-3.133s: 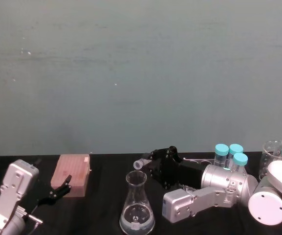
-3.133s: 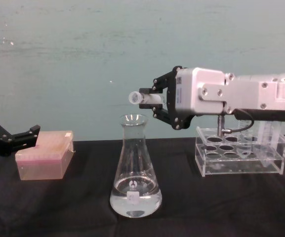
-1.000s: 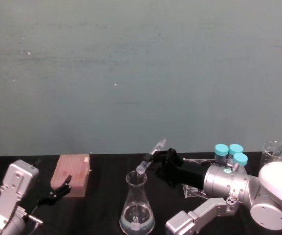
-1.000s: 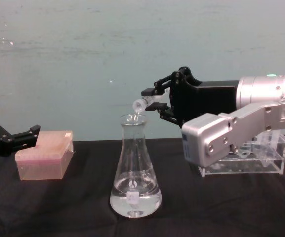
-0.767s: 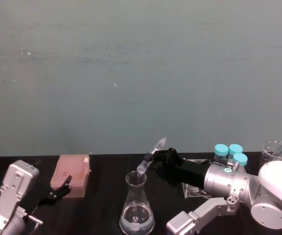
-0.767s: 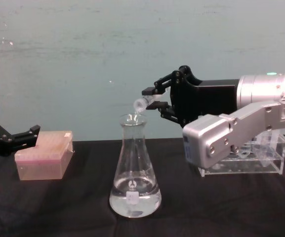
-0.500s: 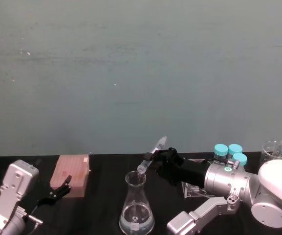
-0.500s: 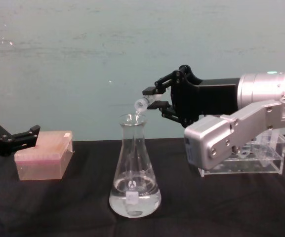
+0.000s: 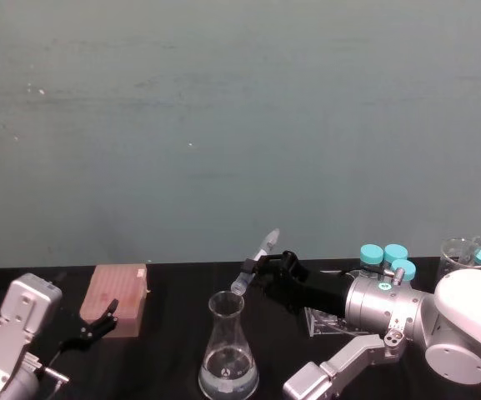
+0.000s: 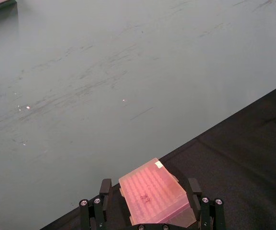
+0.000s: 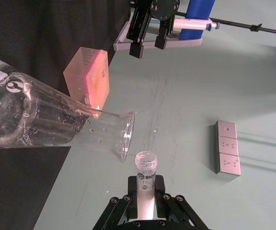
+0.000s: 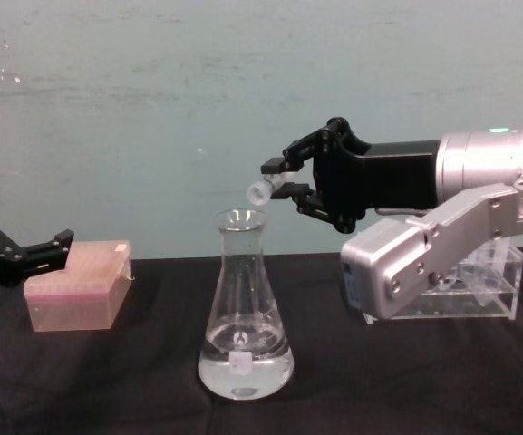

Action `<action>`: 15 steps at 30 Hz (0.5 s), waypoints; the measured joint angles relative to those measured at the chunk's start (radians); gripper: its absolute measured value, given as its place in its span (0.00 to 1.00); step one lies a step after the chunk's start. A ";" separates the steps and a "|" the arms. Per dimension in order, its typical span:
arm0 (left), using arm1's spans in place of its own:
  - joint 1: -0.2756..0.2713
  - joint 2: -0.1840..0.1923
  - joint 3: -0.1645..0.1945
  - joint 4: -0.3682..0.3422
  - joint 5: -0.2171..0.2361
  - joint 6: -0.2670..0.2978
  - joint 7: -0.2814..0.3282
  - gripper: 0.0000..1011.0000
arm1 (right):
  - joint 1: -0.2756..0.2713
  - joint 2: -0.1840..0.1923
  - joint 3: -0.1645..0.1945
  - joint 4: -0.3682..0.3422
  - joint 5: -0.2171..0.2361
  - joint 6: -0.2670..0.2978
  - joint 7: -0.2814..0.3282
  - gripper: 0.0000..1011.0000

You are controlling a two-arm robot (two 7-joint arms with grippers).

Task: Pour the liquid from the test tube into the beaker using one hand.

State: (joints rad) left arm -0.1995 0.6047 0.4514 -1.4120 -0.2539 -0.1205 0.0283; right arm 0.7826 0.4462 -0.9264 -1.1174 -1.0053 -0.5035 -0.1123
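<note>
My right gripper [image 9: 261,268] [image 12: 279,179] [image 11: 146,201] is shut on the test tube [image 9: 257,260] [image 12: 263,190] [image 11: 145,179], a slim clear tube held tilted with its open mouth pointing down. The mouth hangs just above the rim of the beaker [image 9: 227,350] [image 12: 245,308] [image 11: 56,124], a tall clear conical flask, without touching it. Clear liquid [image 12: 245,367] fills the flask's wide base. I cannot tell whether any is left in the tube. My left gripper [image 9: 98,325] [image 12: 25,227] [image 10: 149,191] stays open at the far left.
A pink tip box [image 9: 117,292] [image 12: 75,294] [image 10: 154,196] lies left of the flask, in front of the left gripper. Behind my right arm stands a clear acrylic rack [image 12: 488,281] with teal-capped tubes [image 9: 386,254]. A glass vessel [image 9: 465,250] stands at the far right.
Since three seconds ago my right wrist has rolled, tipping the tube from level to mouth-down over the flask. Over the last second it has hardly moved. The left arm is still.
</note>
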 joint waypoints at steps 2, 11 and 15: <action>0.000 0.000 0.000 0.000 0.000 0.000 0.000 0.99 | 0.003 0.001 -0.004 0.000 -0.004 0.001 -0.003 0.20; 0.000 0.000 0.000 0.000 0.000 0.000 0.000 0.99 | 0.005 0.004 -0.009 -0.008 0.002 0.004 -0.006 0.20; 0.000 0.000 0.000 0.000 0.000 0.000 0.000 0.99 | -0.012 0.002 0.019 -0.019 0.075 0.000 0.036 0.20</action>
State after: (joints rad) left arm -0.1995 0.6047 0.4514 -1.4120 -0.2539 -0.1205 0.0283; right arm 0.7709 0.4483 -0.9070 -1.1367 -0.9305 -0.5031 -0.0767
